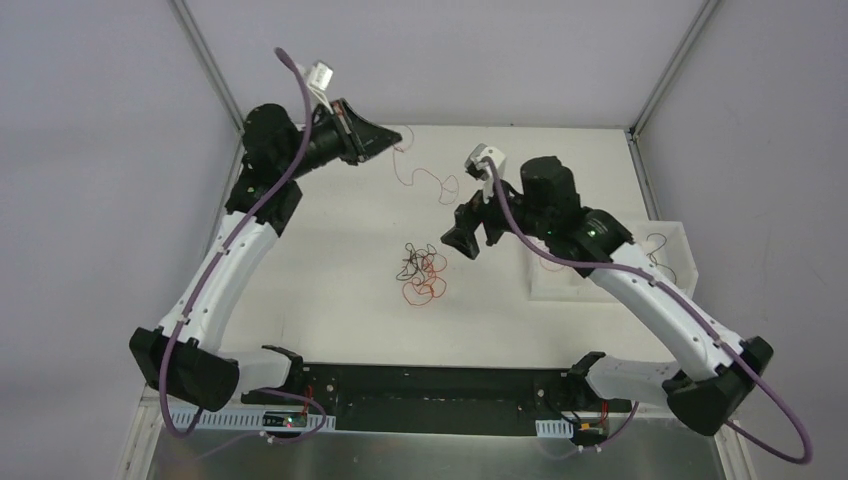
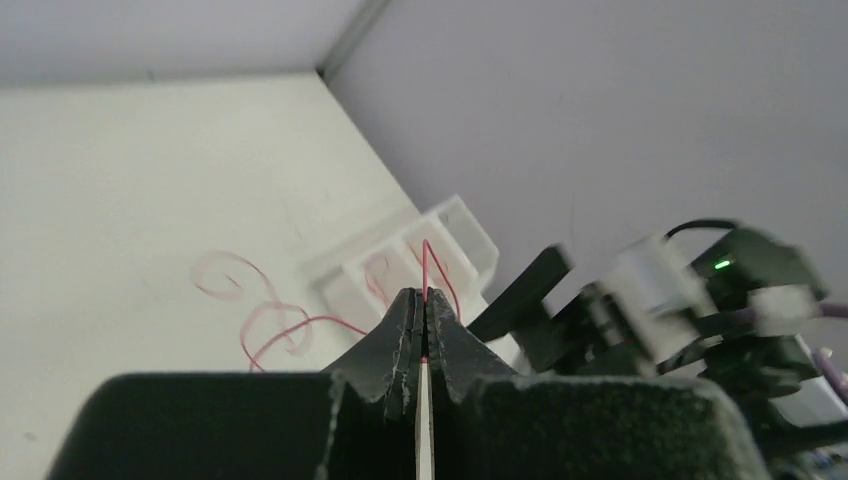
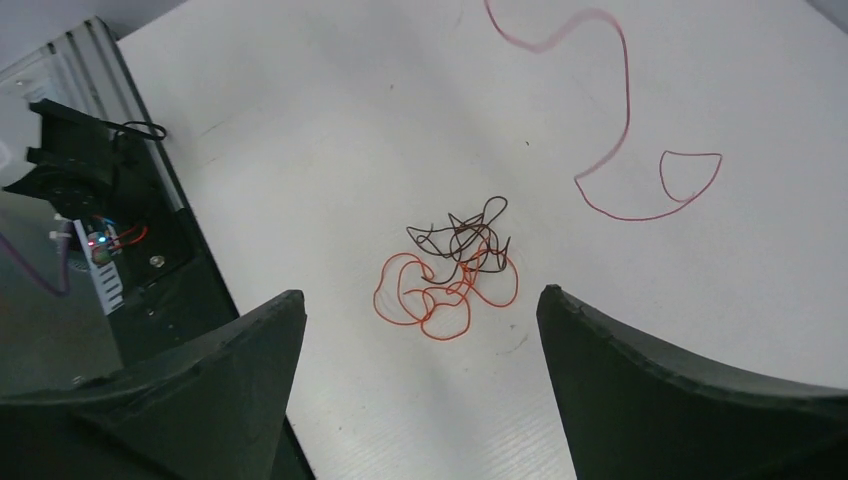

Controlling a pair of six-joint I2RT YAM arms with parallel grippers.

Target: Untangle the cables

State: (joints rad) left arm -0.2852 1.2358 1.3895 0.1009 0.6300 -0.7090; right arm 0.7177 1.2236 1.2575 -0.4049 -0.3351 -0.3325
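**Fingers split: one pair pinching, one pair gaping**

Left fingers (image 2: 412, 325) are clamped right down on a red strand (image 1: 432, 178), and from my left wrist I can see it poking up out of the pinch. Its tail hangs in loose loops above the surface (image 1: 330, 250). Right fingers (image 1: 460, 242) are spread wide with nothing between them, hanging above and just to the right of the wad (image 3: 455, 275), the red-orange and black knot sitting mid-surface. The red strand I hold hangs well apart from that wad, with no link that I can make out.

Now the danger, as I judge it. If I drop the right fingers straight onto the wad, I may catch several wires at once, and a pull would then cinch the knot rather than open it. These wires are hair-thin and lie flat, so the tips could also close on nothing and skate off. On the left, the pinch is on a very thin wire, and a quick swing could let it slide out or whip the tail into the wad.

Around me the surface is plain matte white. A white compartmented tray (image 1: 675, 235) sits at its right edge with a few wires in it. Pale grey walls (image 1: 90, 150) close in the space, with metal frame posts (image 1: 205, 60) running up the corners.
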